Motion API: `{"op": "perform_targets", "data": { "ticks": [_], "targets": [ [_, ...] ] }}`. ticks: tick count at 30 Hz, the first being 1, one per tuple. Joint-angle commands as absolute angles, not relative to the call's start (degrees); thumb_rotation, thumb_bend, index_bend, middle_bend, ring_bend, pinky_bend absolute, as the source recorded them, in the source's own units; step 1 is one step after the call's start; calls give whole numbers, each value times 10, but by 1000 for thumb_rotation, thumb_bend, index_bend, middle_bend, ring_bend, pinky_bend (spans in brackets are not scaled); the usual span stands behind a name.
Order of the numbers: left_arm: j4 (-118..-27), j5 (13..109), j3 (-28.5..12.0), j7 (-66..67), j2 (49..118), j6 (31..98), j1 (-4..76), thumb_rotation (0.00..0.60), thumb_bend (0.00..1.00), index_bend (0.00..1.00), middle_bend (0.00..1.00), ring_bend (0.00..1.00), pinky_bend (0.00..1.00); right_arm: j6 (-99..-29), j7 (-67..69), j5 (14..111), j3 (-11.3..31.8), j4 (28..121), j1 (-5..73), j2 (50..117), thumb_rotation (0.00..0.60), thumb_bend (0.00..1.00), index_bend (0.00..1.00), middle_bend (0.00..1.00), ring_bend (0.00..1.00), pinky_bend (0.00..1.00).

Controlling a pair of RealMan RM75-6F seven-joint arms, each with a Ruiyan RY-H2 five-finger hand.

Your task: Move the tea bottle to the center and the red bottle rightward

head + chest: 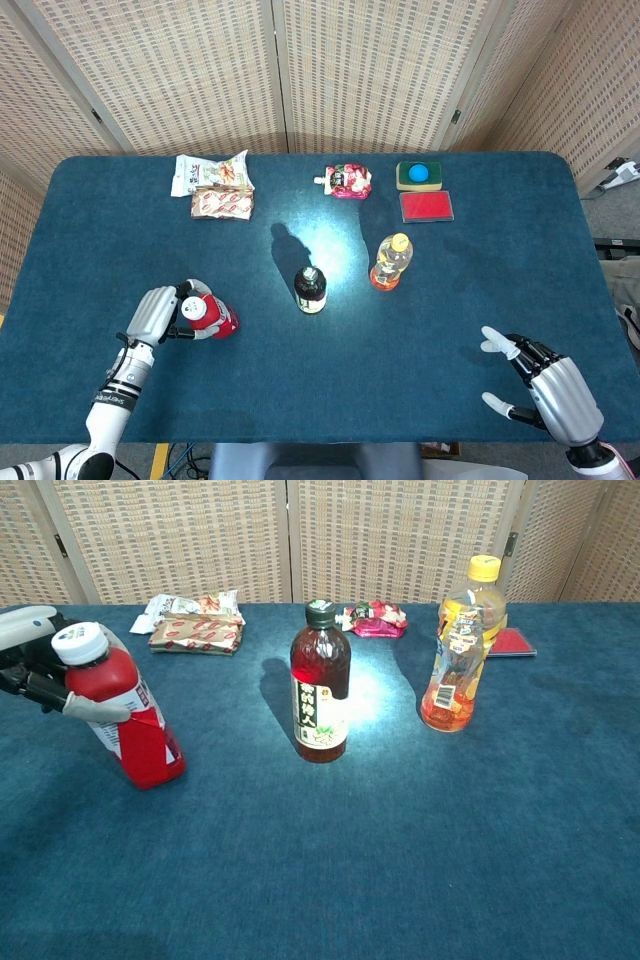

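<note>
A red bottle (212, 314) with a white cap leans to the left on the blue table (450, 320), at its front left. My left hand (152, 315) grips it near the neck; in the chest view the hand (30, 655) shows at the left edge, with a finger wrapped across the red bottle (125, 715). The dark tea bottle (310, 290) with a green cap stands upright near the table's middle, and the chest view shows the tea bottle (320, 685) well apart from the red one. My right hand (545, 385) hovers at the front right, fingers spread, holding nothing.
An orange drink bottle (390, 262) with a yellow cap stands right of the tea bottle. Along the back lie two snack packets (212, 172), a pink pouch (348, 182), a green box with a blue ball (418, 175) and a flat red pad (426, 206).
</note>
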State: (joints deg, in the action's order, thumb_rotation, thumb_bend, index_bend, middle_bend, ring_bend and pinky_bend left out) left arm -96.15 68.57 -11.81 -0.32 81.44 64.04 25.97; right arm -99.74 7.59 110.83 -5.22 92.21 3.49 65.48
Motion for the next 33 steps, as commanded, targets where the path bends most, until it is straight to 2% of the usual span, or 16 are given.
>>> {"op": "perform_targets", "data": {
  "ticks": [1, 33],
  "targets": [
    [-964, 683, -119, 3, 816, 641, 263, 600, 55, 552, 472, 543, 707, -997, 77, 1108, -52, 922, 35, 654, 600, 35, 137, 379, 298, 517],
    [-988, 667, -107, 73, 837, 646, 291, 600, 55, 551, 471, 543, 707, -998, 84, 1111, -48, 922, 32, 650, 600, 35, 137, 379, 298, 517]
  ]
}}
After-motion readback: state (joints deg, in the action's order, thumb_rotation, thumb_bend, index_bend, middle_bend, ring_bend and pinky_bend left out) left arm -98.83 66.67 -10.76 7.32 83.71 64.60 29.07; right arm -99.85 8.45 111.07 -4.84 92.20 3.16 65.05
